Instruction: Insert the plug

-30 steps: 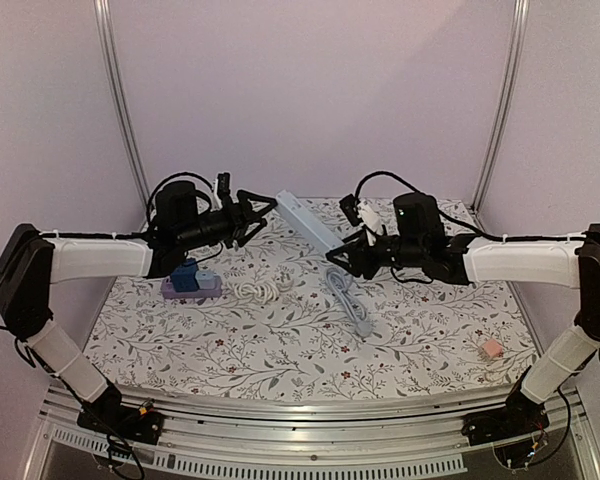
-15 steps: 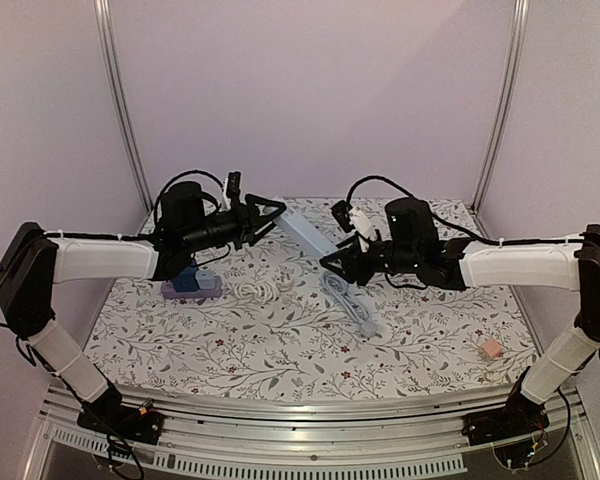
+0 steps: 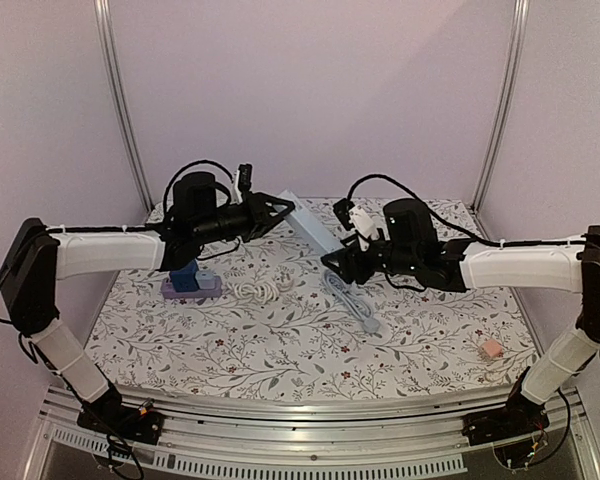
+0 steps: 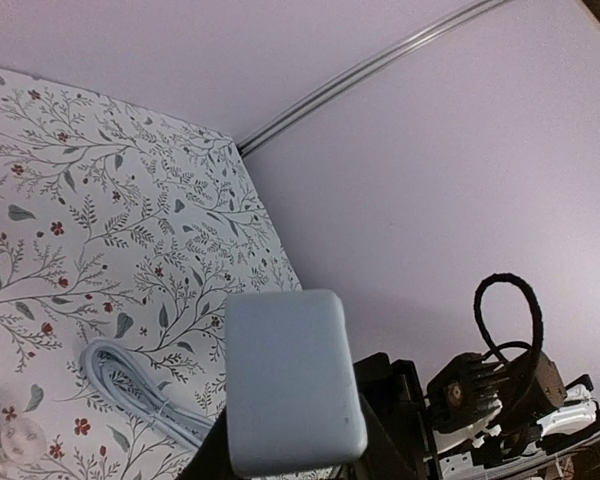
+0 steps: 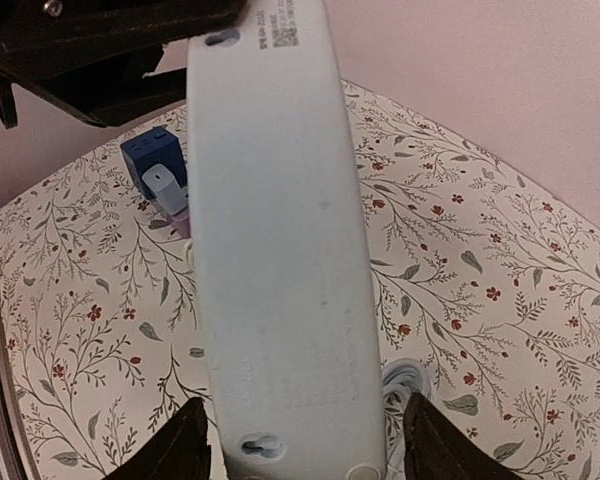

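currently the power strip point(image 3: 311, 222) hangs in the air over the far middle of the table point(image 3: 280, 355), slanting from its higher end on the left down to the right between the two arms. the left tool point(image 3: 273, 208) is clenched on the higher end; from the left wrist that end shows as a pale rounded face low in the view, with dark tool parts just visible beneath it. the right tool point(image 3: 338, 262) sits at the lower end. from the right wrist its fingers point(image 5: 183, 448) stand on either side of the casing, one close against it and the other with a sliver of gap, so this tool reads as released rather than pinching. the strip's smooth back, with its keyhole slots, faces that camera. below the right tool a grey cable point(image 3: 352, 300) lies bundled on the flowered cloth, running toward the near side. a coiled white cord point(image 3: 260, 290) lies to its left, just beside a blue block point(image 3: 185, 277) that stands on a purple base point(image 3: 206, 291) under the left arm. which of these ends is the plug i cannot tell. a small pink piece point(image 3: 492, 348) lies well apart, near the right arm's side.
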Controlling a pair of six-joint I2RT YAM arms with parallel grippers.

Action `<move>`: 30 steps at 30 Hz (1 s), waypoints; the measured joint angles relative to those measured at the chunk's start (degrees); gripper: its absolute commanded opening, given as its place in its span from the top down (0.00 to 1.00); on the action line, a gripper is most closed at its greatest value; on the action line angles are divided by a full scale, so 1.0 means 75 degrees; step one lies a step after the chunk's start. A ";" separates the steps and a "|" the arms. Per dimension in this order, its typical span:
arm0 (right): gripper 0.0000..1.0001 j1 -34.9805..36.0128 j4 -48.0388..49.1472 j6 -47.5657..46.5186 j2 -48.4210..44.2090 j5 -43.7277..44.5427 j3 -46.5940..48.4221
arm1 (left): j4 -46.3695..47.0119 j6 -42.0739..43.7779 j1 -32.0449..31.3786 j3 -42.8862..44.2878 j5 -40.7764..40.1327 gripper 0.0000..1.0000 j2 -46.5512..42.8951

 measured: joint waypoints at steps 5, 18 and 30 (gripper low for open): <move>0.14 0.0047 0.0076 0.0367 -0.0265 0.0822 -0.0096 | -0.1064 0.1029 -0.0187 0.1072 -0.0017 1.00 0.0254; 0.05 0.0061 0.0050 0.1338 -0.2827 0.1731 -0.1559 | -0.4616 0.5080 -0.0052 0.4657 -0.1891 1.00 0.1195; 0.05 0.0061 -0.0038 0.2168 -0.4039 0.2165 -0.2113 | -0.5960 0.8134 -0.0469 0.6607 -0.3439 1.00 0.2669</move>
